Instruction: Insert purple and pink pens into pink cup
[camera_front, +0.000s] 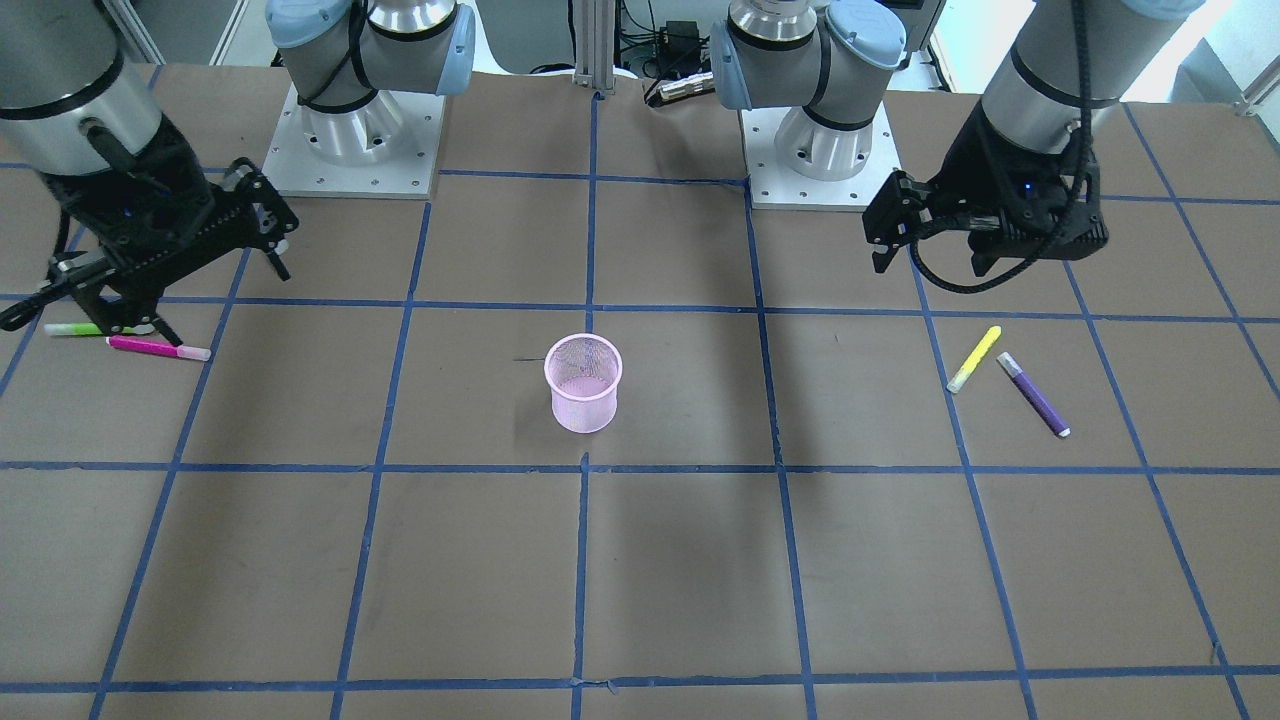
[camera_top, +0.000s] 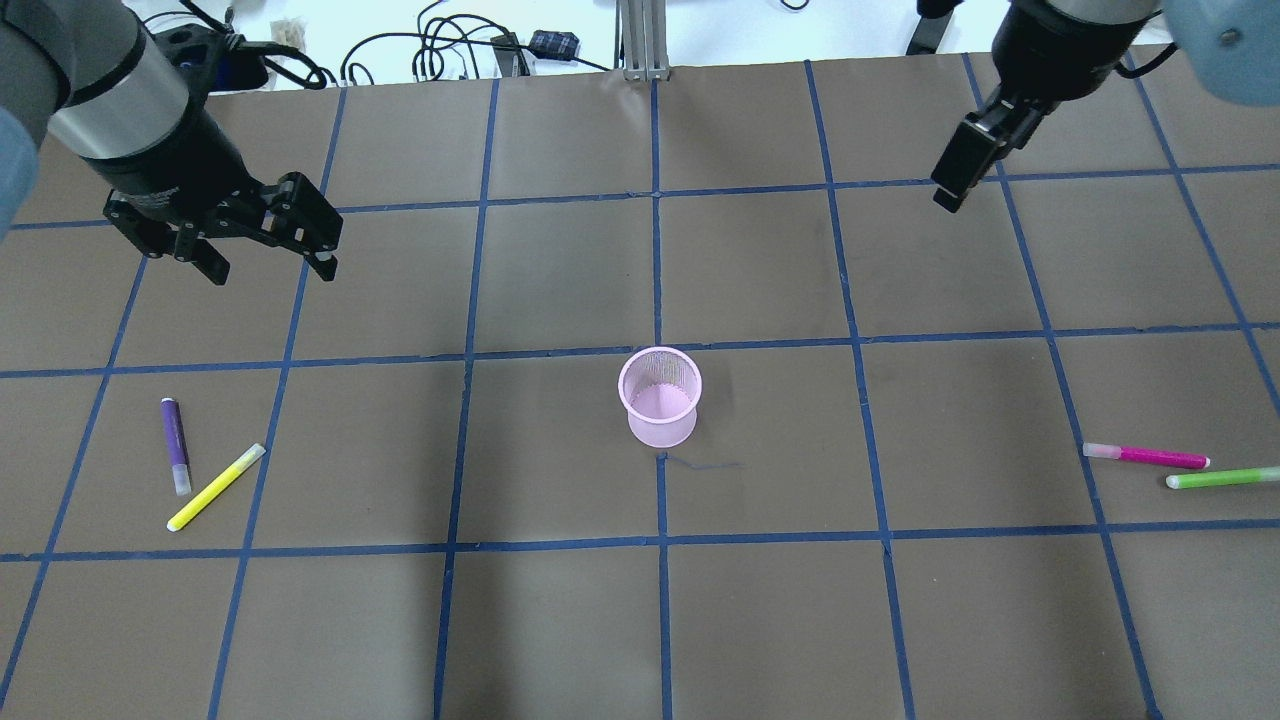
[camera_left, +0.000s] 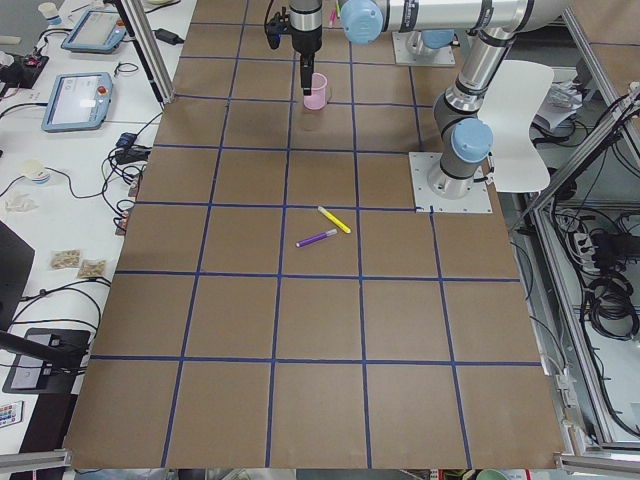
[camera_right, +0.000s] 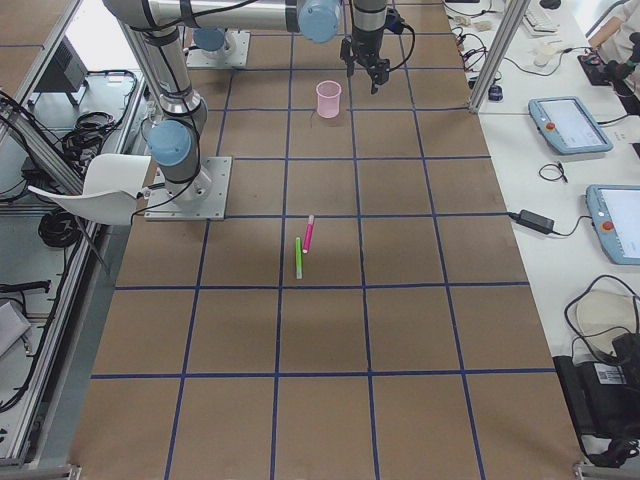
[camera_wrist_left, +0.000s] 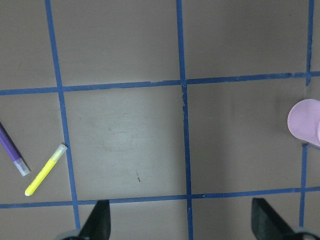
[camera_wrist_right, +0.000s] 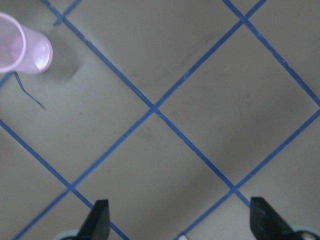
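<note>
The pink mesh cup (camera_top: 659, 395) stands upright at the table's middle, empty. The purple pen (camera_top: 175, 445) lies on the left side beside a yellow pen (camera_top: 215, 487). The pink pen (camera_top: 1145, 456) lies on the right side next to a green pen (camera_top: 1225, 478). My left gripper (camera_top: 270, 262) is open and empty, hovering behind the purple pen. My right gripper (camera_top: 950, 185) is open and empty, high above the table, well behind the pink pen. The left wrist view shows the purple pen (camera_wrist_left: 10, 147) and the cup (camera_wrist_left: 306, 122). The right wrist view shows only the cup (camera_wrist_right: 22, 45).
Brown table surface with a blue tape grid. Both arm bases (camera_front: 355, 130) stand at the robot's edge of the table. Cables and boxes (camera_top: 450, 50) lie past the far edge. A short dark scribble mark (camera_top: 705, 463) is beside the cup.
</note>
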